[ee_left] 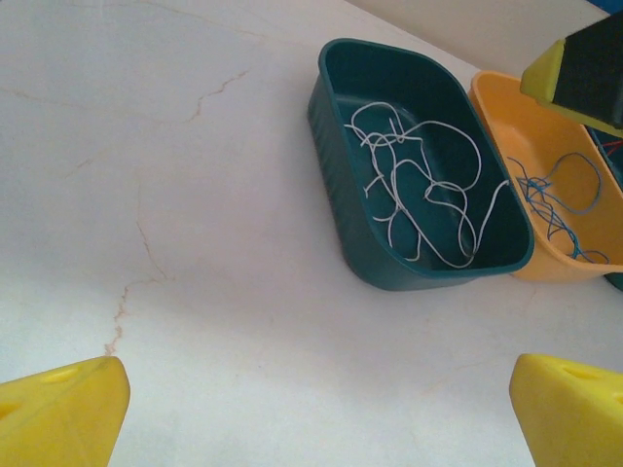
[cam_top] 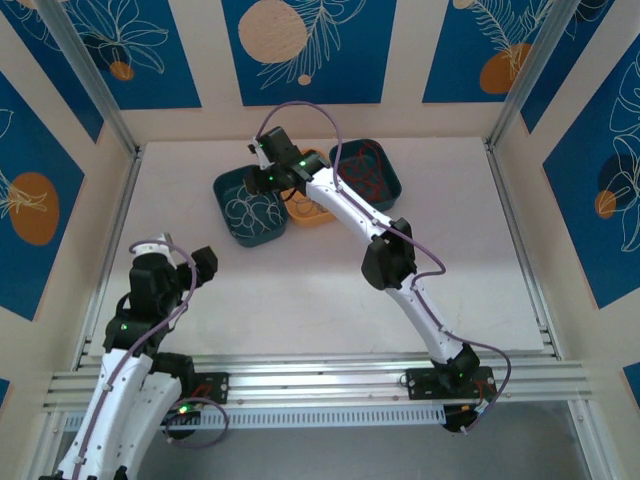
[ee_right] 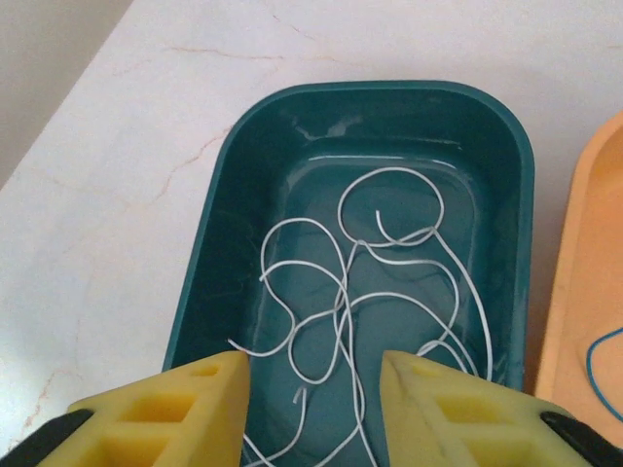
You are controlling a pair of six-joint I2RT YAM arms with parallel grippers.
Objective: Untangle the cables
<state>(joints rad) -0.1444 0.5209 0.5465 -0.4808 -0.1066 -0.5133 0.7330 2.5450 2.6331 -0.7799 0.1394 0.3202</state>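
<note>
Right gripper point(ee_right: 313, 379) hangs over a teal tray point(ee_right: 209, 243), its yellow foam fingers parted and grasping nothing. Left gripper point(ee_left: 316, 381) hovers spread wide above the bare table point(ee_left: 146, 195), also released. The tabletop is white, marble-like stone with faint brownish veins, bordered at the near edge by an aluminium rail point(cam_top: 320, 375). The wall panels point(cam_top: 300, 50) are blue with white leaf drawings and orange discs.

The trays are smooth plastic rounded rectangles. The white cables point(ee_right: 360, 292) lie in loose, thin loops pointing no single way, spread along the tray's length. Blue cables point(ee_left: 560, 195) lie in the orange tray point(ee_left: 506, 117) beside it. Red cables point(cam_top: 372, 170) lie in a second teal tray point(cam_top: 390, 185).
</note>
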